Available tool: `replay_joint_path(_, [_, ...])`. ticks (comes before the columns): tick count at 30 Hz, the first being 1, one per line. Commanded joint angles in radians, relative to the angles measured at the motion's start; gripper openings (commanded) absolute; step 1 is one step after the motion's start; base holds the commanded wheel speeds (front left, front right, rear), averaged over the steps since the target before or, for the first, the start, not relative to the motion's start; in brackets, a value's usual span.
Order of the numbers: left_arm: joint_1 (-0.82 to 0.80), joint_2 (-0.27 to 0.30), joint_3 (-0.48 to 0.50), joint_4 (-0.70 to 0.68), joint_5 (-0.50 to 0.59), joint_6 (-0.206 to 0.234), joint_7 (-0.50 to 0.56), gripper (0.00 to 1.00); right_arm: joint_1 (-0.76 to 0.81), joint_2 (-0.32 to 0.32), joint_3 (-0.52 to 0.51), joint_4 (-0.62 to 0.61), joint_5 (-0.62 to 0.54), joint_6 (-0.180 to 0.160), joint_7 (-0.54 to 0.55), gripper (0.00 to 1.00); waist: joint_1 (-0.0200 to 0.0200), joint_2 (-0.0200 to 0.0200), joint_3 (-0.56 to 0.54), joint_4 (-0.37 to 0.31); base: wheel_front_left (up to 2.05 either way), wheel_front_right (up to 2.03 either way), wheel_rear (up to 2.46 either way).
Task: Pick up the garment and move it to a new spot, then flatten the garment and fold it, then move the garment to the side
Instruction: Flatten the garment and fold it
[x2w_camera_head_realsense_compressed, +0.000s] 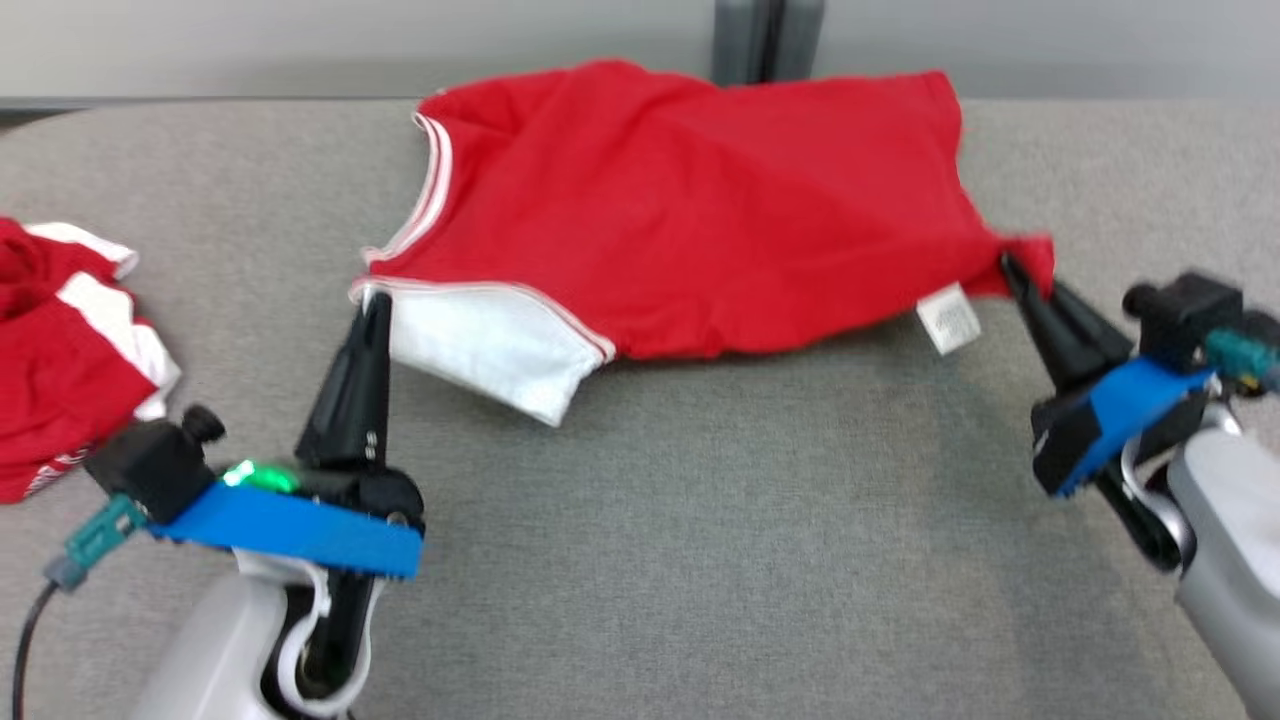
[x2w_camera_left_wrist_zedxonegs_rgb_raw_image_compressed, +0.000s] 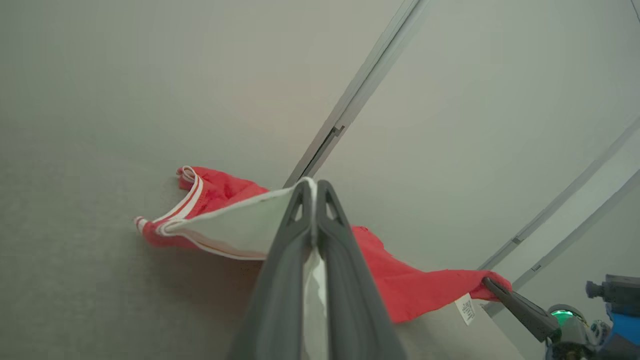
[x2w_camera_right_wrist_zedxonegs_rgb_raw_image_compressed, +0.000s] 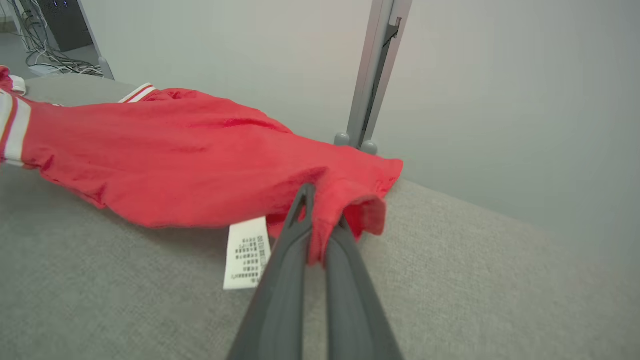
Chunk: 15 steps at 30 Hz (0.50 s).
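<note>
The garment (x2w_camera_head_realsense_compressed: 690, 210) is a red shirt with white sleeves and white-striped trim, stretched between my two grippers above the grey table. My left gripper (x2w_camera_head_realsense_compressed: 375, 300) is shut on the white sleeve edge; the left wrist view shows white cloth pinched between its fingers (x2w_camera_left_wrist_zedxonegs_rgb_raw_image_compressed: 295, 235). My right gripper (x2w_camera_head_realsense_compressed: 1010, 265) is shut on the red corner at the far right, and red fabric (x2w_camera_right_wrist_zedxonegs_rgb_raw_image_compressed: 200, 160) bunches between its fingers (x2w_camera_right_wrist_zedxonegs_rgb_raw_image_compressed: 300, 220). A white care label (x2w_camera_head_realsense_compressed: 950, 318) hangs from the hem near that corner. The shirt's far side lies near the table's back edge.
A second red-and-white garment (x2w_camera_head_realsense_compressed: 60, 350) lies crumpled at the table's left edge. A grey post (x2w_camera_head_realsense_compressed: 768, 40) stands behind the table (x2w_camera_head_realsense_compressed: 700, 520) against a pale wall. Cables and equipment (x2w_camera_right_wrist_zedxonegs_rgb_raw_image_compressed: 50, 35) sit on the floor beyond the far end.
</note>
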Motion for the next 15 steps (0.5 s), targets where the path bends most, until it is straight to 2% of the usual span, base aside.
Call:
replay_joint_path(1, [0.045, 0.005, -0.006, -0.013, -0.038, -0.006, 0.014, 0.00, 0.050, -0.017, -0.003, -0.014, 0.009, 0.000, 0.005, 0.00, 0.0003, 0.0001, -0.022, 0.004, 0.00, 0.00, 0.00])
replay_joint_path(9, [0.284, 0.066, -0.051, -0.090, -0.234, -0.006, 0.149, 0.00, 0.293, -0.034, -0.058, -0.089, 0.073, 0.000, 0.068, 0.00, 0.0003, 0.0001, -0.097, 0.040, 0.00, 0.00, 0.00])
replay_joint_path(15, [0.410, 0.105, -0.062, -0.180, -0.337, -0.006, 0.221, 0.00, 0.406, -0.030, -0.137, -0.160, 0.078, 0.000, 0.132, 0.00, 0.0003, 0.0001, -0.113, 0.047, 0.00, 0.00, 0.00])
